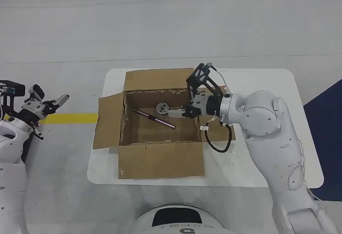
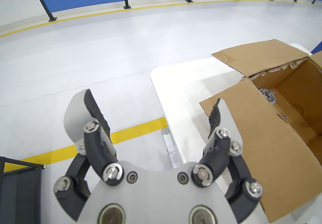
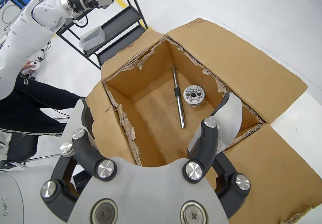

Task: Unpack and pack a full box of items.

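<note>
An open cardboard box (image 1: 159, 161) stands on the white table (image 1: 264, 88) with its flaps folded out. On its floor lie a slim metal rod (image 1: 153, 117) and a round metal disc (image 1: 161, 107). My right gripper (image 1: 187, 111) hangs open over the box's right wall, above the inside. In its own wrist view the right gripper (image 3: 158, 112) frames the rod (image 3: 179, 99) and the disc (image 3: 193, 95), touching neither. My left gripper (image 1: 57, 103) is open and holds nothing, off the table to the left. From there the left gripper (image 2: 153, 101) faces the box (image 2: 264, 134).
Bare table (image 1: 270, 134) lies to the right of the box. A black shelf rack (image 3: 120, 18) with a grey bin (image 3: 92, 37) stands on the floor beyond the table's left side. A yellow floor line (image 2: 141, 129) runs under the left gripper.
</note>
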`<move>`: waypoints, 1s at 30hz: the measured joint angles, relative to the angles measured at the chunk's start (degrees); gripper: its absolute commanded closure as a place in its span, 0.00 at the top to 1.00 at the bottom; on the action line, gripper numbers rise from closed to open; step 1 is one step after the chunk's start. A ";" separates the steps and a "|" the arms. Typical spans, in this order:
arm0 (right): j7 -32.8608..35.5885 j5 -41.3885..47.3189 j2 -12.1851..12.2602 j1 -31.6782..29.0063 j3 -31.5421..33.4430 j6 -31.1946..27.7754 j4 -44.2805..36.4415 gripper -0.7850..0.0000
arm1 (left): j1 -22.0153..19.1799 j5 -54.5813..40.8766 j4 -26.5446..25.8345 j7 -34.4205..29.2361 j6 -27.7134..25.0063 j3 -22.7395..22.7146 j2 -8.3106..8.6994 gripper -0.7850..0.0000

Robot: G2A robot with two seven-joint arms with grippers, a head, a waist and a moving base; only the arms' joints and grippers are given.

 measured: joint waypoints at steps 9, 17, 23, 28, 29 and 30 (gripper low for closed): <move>-0.51 -2.31 -0.26 0.80 -2.72 1.64 1.99 1.00 | 0.00 0.00 0.00 0.00 0.00 0.00 0.00 1.00; -7.82 -6.56 -1.38 1.01 -9.92 14.97 7.82 1.00 | 0.00 0.00 0.00 0.00 0.00 0.00 0.00 1.00; -9.55 -7.46 -2.11 -0.33 -12.73 27.31 9.07 0.85 | 0.00 0.00 0.00 0.00 0.00 0.00 0.00 1.00; -13.42 -6.92 -3.38 1.44 -16.71 33.35 13.09 0.65 | 0.00 0.00 0.00 0.00 0.00 0.00 0.00 1.00; -14.41 -6.68 -3.72 1.94 -17.63 34.70 14.12 0.59 | 0.00 0.00 0.00 0.00 0.00 0.00 0.00 1.00; -15.24 -6.69 -3.97 2.29 -18.22 35.87 14.95 0.56 | 0.00 0.00 0.00 0.00 0.00 0.00 0.00 1.00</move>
